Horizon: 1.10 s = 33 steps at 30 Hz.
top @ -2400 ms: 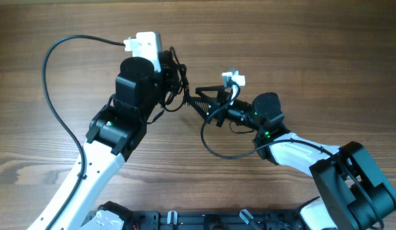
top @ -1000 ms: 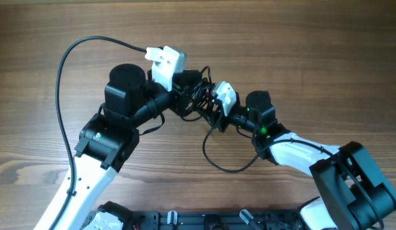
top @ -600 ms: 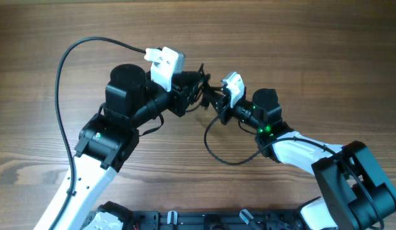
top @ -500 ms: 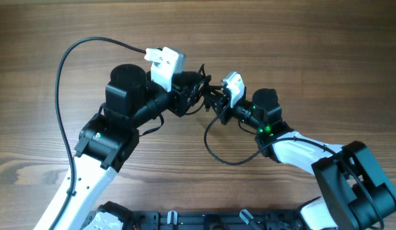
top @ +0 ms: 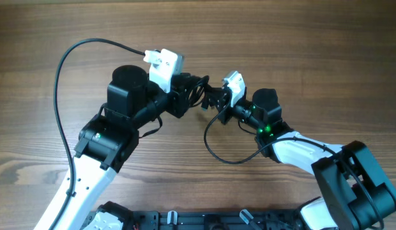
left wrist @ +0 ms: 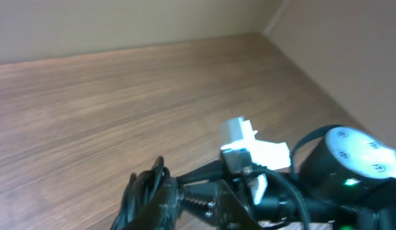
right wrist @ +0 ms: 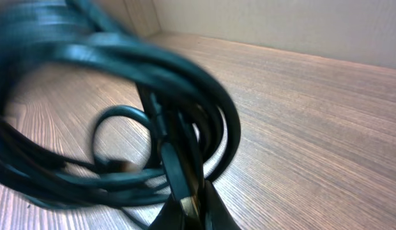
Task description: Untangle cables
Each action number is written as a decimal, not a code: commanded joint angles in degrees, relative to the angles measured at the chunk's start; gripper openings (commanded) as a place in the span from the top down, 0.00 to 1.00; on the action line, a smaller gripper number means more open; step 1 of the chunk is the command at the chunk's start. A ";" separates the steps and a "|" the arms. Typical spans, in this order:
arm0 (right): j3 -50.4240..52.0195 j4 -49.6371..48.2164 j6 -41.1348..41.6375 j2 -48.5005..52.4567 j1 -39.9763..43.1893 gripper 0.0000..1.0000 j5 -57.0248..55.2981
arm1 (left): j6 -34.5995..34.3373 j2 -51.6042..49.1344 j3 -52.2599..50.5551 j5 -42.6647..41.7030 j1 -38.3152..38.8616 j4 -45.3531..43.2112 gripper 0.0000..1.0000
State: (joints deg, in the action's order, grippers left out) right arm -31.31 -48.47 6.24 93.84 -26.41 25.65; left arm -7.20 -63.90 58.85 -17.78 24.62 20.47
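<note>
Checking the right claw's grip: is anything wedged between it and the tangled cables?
Nothing visible stands between them. The right claw is shut straight on the cables, with a strand pinched at its fingertips in the right wrist view.

light: even, soft | overhead: sharp | right wrist: cables (right wrist: pixel 121 57) blurred close-up

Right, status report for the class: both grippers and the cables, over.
Right gripper shut on a strand of the cables. Left gripper at the same tangle, grip unclear. Cables one knotted bunch between both. Right arm's own wire loops nearby.
</note>
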 commanded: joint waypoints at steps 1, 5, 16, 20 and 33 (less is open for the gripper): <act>-0.13 -2.40 4.42 0.31 0.04 0.96 -0.13 | 0.81 1.11 1.22 6.12 -0.15 2.32 0.66; -0.13 -5.81 5.99 0.20 0.04 0.96 1.33 | 0.81 1.11 1.22 7.87 -0.15 4.55 0.62; -0.13 -7.23 6.12 -1.70 0.04 0.96 7.96 | 11.63 -3.23 1.20 12.81 -0.24 11.98 0.08; -0.13 -7.19 5.70 -3.50 0.11 0.96 11.43 | 15.76 -3.63 1.20 12.96 -3.28 12.15 0.05; -0.13 -17.22 8.66 -4.87 6.25 0.96 37.75 | 37.13 -3.61 1.22 -29.31 -21.22 21.64 0.00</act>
State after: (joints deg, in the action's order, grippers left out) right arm -31.24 -63.57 12.64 90.61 -20.47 55.70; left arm 21.80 -67.31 59.02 -30.26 4.86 40.71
